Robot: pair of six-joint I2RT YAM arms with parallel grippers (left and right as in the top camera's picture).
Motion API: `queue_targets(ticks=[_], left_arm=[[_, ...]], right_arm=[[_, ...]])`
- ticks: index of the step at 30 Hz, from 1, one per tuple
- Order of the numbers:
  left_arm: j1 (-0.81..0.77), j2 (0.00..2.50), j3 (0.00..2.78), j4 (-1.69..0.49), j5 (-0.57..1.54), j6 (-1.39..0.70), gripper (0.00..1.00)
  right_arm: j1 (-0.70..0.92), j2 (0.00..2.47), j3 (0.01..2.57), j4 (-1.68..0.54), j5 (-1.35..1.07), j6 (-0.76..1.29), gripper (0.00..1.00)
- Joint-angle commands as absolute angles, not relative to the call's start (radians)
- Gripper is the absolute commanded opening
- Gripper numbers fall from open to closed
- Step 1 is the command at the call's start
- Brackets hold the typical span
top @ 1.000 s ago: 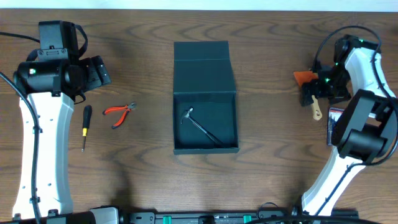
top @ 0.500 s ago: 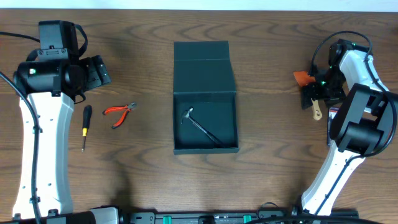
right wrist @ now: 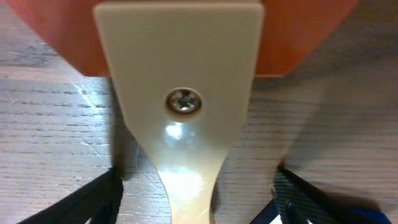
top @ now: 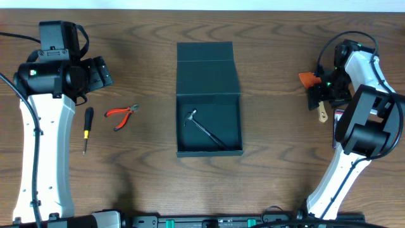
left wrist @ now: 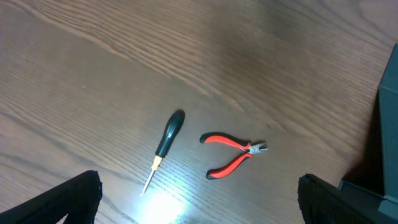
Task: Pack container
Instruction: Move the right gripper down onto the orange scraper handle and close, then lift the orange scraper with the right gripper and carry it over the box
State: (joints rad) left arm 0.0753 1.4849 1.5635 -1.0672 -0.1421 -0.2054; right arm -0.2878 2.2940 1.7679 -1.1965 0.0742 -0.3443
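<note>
- Firstly, right gripper point(right wrist: 198, 180): jaws stood apart, one finger point(right wrist: 93, 199) on each side of a scraper point(right wrist: 180, 81). A strip of wood showed between each finger and the handle, so nothing was clamped.
- Scraper: cream handle with one screw, orange blade at the far end. It lay flat on the table point(top: 278, 177), with the handle running back between the right fingers.
- Right gripper, overhead point(top: 319, 96): low over the scraper point(top: 308, 80) near the table's right edge, well apart from the container point(top: 209, 69).
- Left gripper point(left wrist: 199, 180): jaws wide apart, holding nothing. Only the two dark fingertips point(left wrist: 68, 199) showed in the lower corners of the wrist view.
- Left gripper, overhead point(top: 98, 73): up over the left side of the table, behind the loose tools.
- Pliers point(left wrist: 233, 152): red grips, small metal nose, flat on the wood, between the screwdriver and the container; overhead point(top: 122, 115).
- Screwdriver point(left wrist: 168, 140): black handle, thin shaft, just beside the pliers on their left; overhead point(top: 87, 126).
- Container: dark rectangular box at the table's middle, open, with its flap lid laid back on the far side. Its edge showed at the right of the left wrist view point(left wrist: 388, 124).
- Hammer point(top: 204, 130): small, metal head and dark handle, lying on a slant inside the container.
</note>
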Motion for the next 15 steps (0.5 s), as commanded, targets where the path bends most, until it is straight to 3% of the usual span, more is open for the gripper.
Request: queue_targets(ticks=[1,8,11,15], left_arm=[[0.08,1.496,1.559,-1.067,-0.154,-0.195,0.98],[0.08,1.496,1.559,-1.068,-0.154,-0.195,0.99],[0.08,1.496,1.559,-1.067,-0.154,-0.195,0.99],[0.08,1.496,1.559,-1.068,-0.154,-0.196,0.99]], right_arm=[[-0.277,2.324,1.758,-1.18,0.07,-0.329,0.7],[-0.265,2.324,1.696,-1.139,0.047,-0.307,0.41],[-0.264,2.324,1.664,-1.127,0.047,-0.307,0.38],[-0.264,2.324,1.626,-1.112,0.047,-0.299,0.25]])
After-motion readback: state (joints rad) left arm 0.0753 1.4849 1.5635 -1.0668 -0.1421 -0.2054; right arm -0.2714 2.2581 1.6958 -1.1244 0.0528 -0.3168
